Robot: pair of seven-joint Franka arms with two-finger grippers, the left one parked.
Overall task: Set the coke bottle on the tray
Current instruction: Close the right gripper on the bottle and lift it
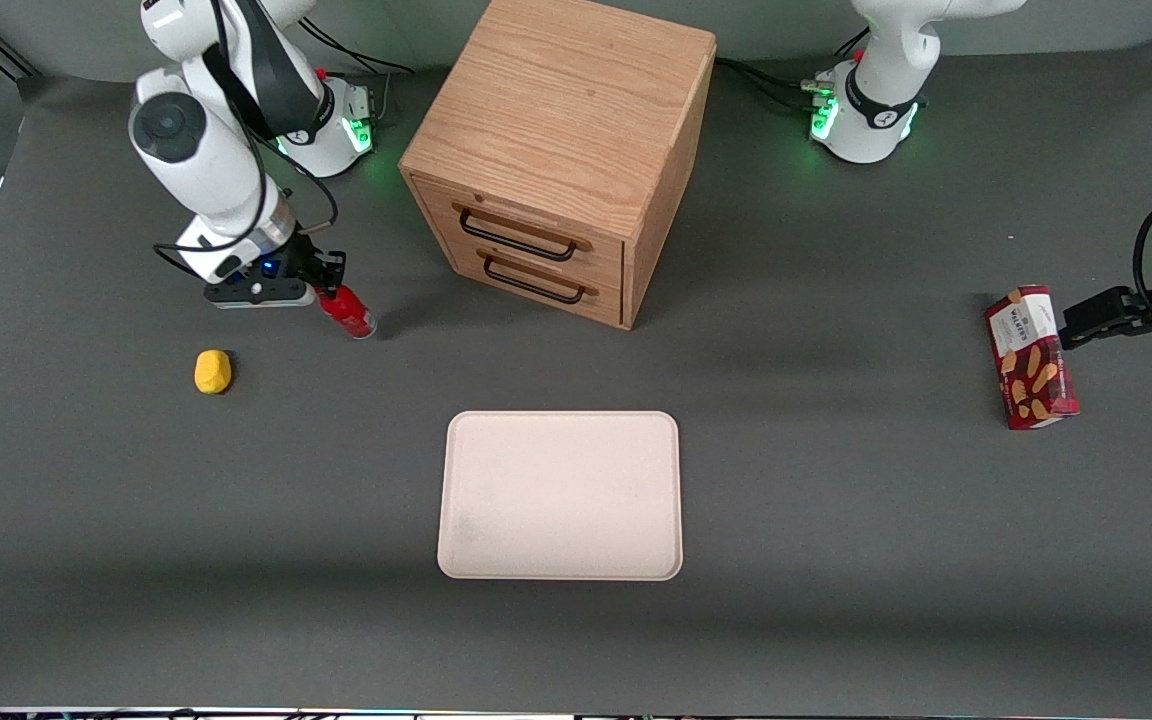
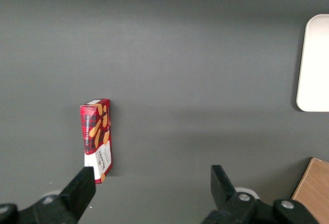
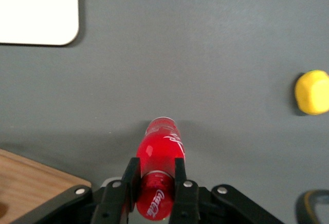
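Note:
The coke bottle (image 1: 348, 312) is small, slim and red, and hangs about upright with its silvery base low over the grey table. My right gripper (image 1: 332, 287) is shut on its upper part; in the right wrist view the two black fingers (image 3: 130, 175) press against both sides of the bottle (image 3: 160, 147), and the gripper (image 3: 156, 168) holds it. The pale cream-pink tray (image 1: 561, 495) lies flat and bare, nearer the front camera than the bottle and toward the table's middle. One corner of the tray shows in the right wrist view (image 3: 36, 8).
A wooden drawer cabinet (image 1: 556, 150) with two black handles stands beside the gripper, farther from the front camera than the tray. A small yellow lump (image 1: 213, 371) lies near the bottle, toward the working arm's end. A red snack box (image 1: 1031, 357) stands at the parked arm's end.

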